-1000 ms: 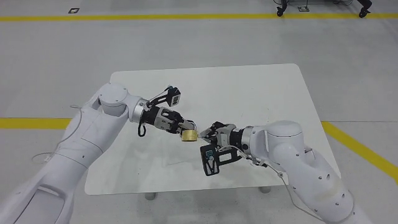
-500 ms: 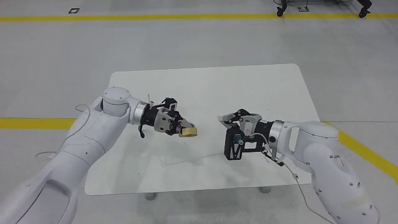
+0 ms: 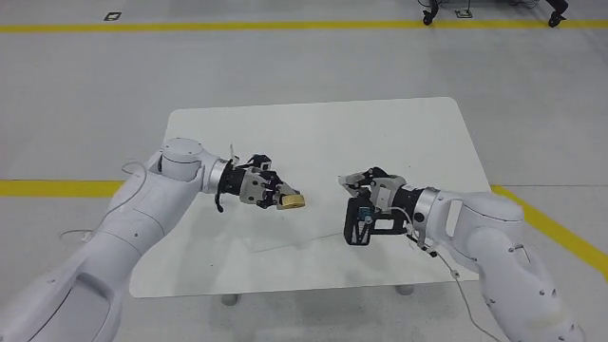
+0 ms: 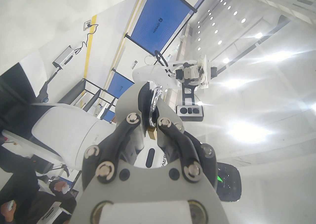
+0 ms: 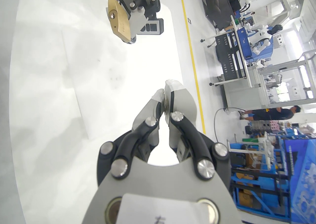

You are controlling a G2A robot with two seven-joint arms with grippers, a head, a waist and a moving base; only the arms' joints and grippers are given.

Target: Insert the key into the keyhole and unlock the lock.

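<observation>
A brass padlock hangs above the white table, left of its middle. My left gripper is shut on it. In the left wrist view the fingers clamp the silver shackle, with the brass body between them. The right wrist view shows the padlock with its keyhole facing my right gripper. That gripper is shut on the thin metal key. A wide gap separates my right gripper from the padlock.
Bare tabletop lies under both grippers. The table's front edge is close below the arms. A yellow floor line runs past the table on either side.
One second ago my right gripper held the key at the padlock. It has since drawn back to the right, and the two grippers now stand apart. The left gripper shifted slightly.
</observation>
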